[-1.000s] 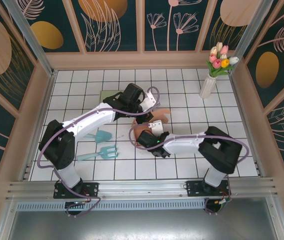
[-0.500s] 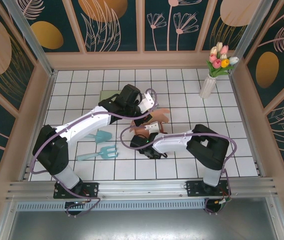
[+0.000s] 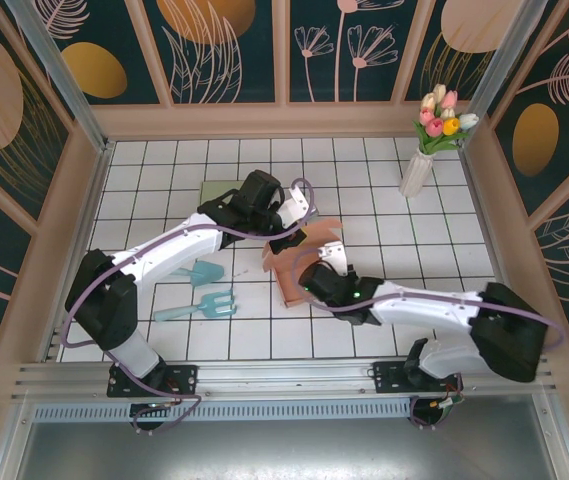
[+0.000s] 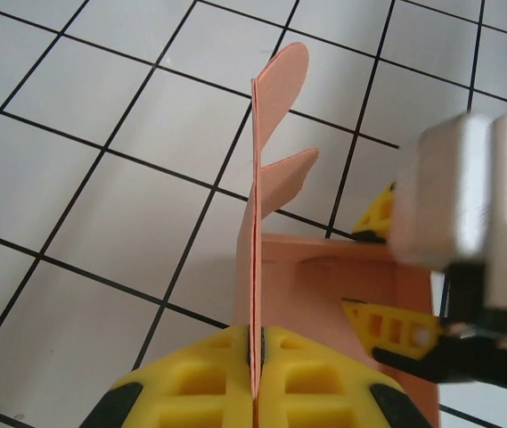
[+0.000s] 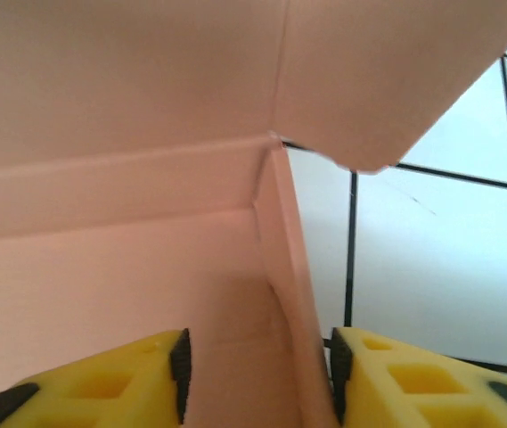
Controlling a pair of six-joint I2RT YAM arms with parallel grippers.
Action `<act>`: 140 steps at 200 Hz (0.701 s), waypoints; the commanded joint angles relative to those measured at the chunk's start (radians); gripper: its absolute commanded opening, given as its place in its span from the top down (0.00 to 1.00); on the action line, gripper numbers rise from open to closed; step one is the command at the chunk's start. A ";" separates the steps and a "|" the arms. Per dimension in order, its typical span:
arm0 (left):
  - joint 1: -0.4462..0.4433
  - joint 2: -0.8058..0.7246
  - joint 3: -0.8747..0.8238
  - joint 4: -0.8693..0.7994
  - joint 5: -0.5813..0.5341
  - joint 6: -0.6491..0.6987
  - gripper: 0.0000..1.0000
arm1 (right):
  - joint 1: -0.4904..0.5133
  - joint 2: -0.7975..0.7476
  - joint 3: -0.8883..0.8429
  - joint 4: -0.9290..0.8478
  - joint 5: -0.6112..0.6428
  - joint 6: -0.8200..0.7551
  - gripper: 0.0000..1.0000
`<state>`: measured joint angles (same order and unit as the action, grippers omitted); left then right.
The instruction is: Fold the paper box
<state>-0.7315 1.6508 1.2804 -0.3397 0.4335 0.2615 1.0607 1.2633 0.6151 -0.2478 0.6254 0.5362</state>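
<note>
The left gripper [image 4: 255, 361] is clamped tight on the salmon-pink paper box [image 4: 324, 285]. Its yellow ribbed fingers [image 4: 191, 383] pinch the lower edge of a thin panel that stands upright and edge-on in the left wrist view. Two rounded flaps [image 4: 284, 80] stick out from the far end of that panel, over the white tiled tabletop [image 4: 102, 134]. Just to the right of the pinched panel lies the box's open tray, its floor and low back wall facing up.

The right gripper [image 4: 382, 267] reaches into that tray from the right with its jaws parted. One yellow finger is inside the box and the other is outside its far wall. In the right wrist view, the right gripper's fingers [image 5: 110, 379] stand apart with a gap between them. A short side wall of the box [image 5: 102, 134] rises in that gap, close to the right-hand finger and clear of the left-hand one. Nothing is squeezed.

From above, the box [image 3: 299, 255] sits near the middle of the table [image 3: 414, 300], with the left gripper [image 3: 289, 228] at its far-left edge and the right gripper [image 3: 312, 275] at its right side. Two teal plastic garden tools [image 3: 204, 290] lie well to the left. A flat green sheet [image 3: 219, 190] lies beyond the left arm, and a white vase of tulips [image 3: 419, 170] stands in the far right corner.
</note>
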 commanded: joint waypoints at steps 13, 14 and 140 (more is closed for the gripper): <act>-0.009 0.007 -0.011 0.040 -0.029 0.023 1.00 | -0.045 -0.200 -0.062 0.086 -0.145 -0.035 0.47; -0.008 0.008 -0.010 0.039 -0.030 0.023 1.00 | -0.047 -0.206 -0.063 0.084 -0.148 -0.035 0.47; -0.057 -0.240 -0.206 0.073 0.062 0.362 1.00 | -0.397 -0.576 -0.232 0.258 -0.424 -0.415 0.41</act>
<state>-0.7876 1.4971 1.1210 -0.2962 0.4168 0.5137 0.6827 0.6945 0.4004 -0.0772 0.3389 0.2504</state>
